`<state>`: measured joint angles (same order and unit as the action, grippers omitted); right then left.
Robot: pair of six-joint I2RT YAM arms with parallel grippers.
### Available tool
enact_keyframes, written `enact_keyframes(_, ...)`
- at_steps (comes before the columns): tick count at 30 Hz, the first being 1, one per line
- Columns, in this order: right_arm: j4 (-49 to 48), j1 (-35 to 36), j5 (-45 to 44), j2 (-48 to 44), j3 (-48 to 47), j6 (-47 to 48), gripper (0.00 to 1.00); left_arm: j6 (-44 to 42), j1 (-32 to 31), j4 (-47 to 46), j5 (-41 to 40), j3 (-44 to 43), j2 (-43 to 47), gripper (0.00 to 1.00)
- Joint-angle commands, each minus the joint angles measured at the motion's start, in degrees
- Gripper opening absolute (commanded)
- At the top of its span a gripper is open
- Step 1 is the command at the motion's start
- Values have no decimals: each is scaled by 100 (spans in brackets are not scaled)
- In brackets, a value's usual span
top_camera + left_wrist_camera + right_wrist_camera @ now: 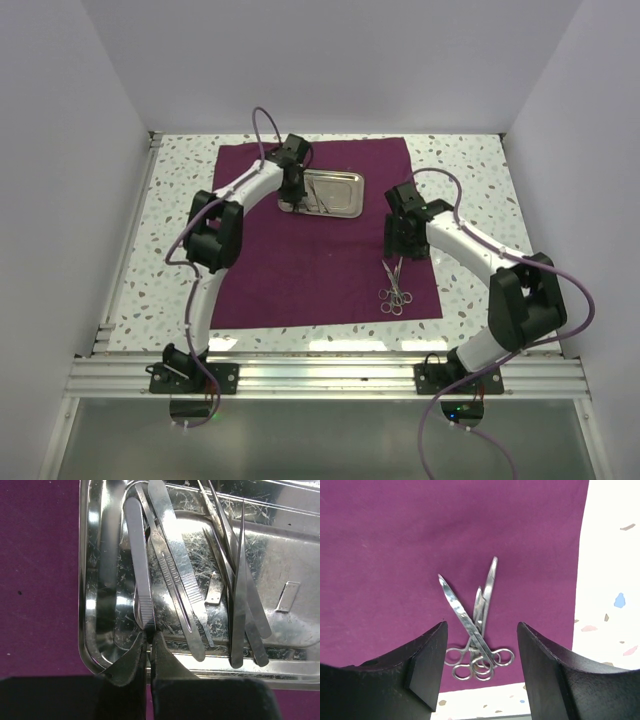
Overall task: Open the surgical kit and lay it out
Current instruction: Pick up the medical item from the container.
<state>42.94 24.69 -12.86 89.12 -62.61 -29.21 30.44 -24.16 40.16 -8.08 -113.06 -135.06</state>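
Emptying the steel tray (95, 580): left hand (149, 637) clenched on the scalpel handle (139, 570); next, lift it clear. Right hand (481, 645) released.

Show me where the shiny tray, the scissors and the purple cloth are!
shiny tray (345, 196): top view, on its bare right half.
scissors (465, 617): right wrist view, on a blade of the left pair.
purple cloth (300, 280): top view, on its bare middle.

We see a speckled white table (470, 170); a maroon cloth (320, 275) lies flat on it, reaching nearly to its far edge.
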Motion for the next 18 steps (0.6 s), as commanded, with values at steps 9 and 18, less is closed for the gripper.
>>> enact_keyframes(9, 31, -34, 3, 220, -849, 223, 61, -91, 263, 431, 43, -841, 682, 0)
enact_keyframes(18, 22, -25, 82, 132, -823, 249, 60, 15, 245, 151, -18, 1446, 2772, 0)
